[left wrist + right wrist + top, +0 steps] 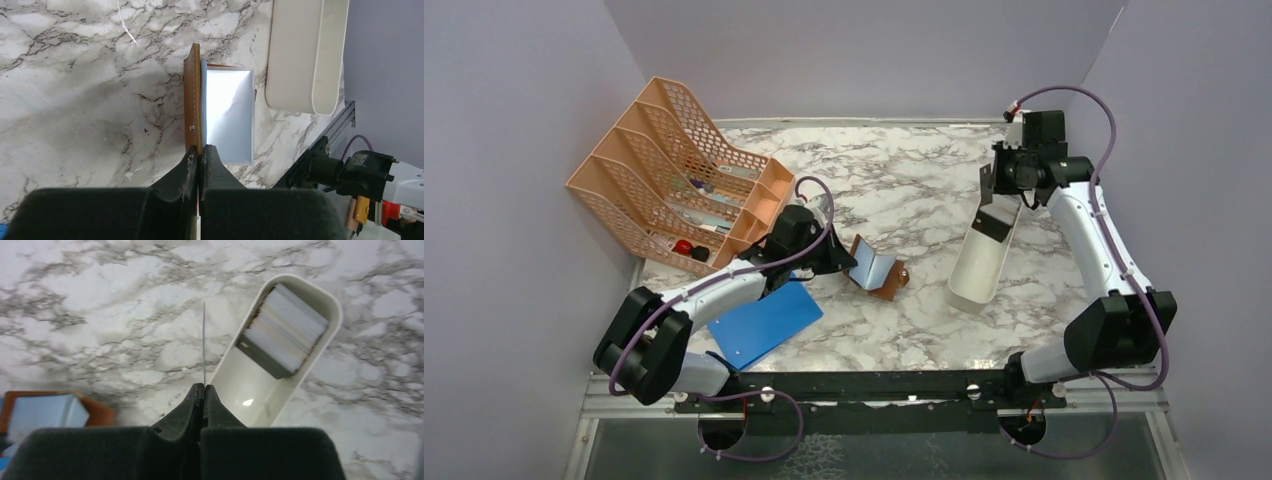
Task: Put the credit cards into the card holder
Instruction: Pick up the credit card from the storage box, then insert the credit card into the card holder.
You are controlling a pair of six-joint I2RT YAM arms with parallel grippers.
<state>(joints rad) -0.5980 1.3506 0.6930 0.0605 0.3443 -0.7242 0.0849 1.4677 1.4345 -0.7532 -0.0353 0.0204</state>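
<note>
Item 1. Left gripper (200, 150): we find its fingers pressed together on the edge of the card holder (192, 95), whose brown leather flap stands on edge.

Item 2. Light blue plastic sleeves: they sit inside the open fold, right against the pinched flap.

Item 3. The card holder rests mid-way across the marble table (904, 180), between the blue board (764, 325) and the white tray (979, 270).

Item 4. Right gripper (203, 388): it is clamped on a thin card (204, 340), which we see edge-on just beside the tray wall. We cannot tell its colour.

Item 5. A stack of cards (285, 327) stands in the tray's far end.

Item 6. Orange mesh rack (684, 180): it stands at the far left.
</note>
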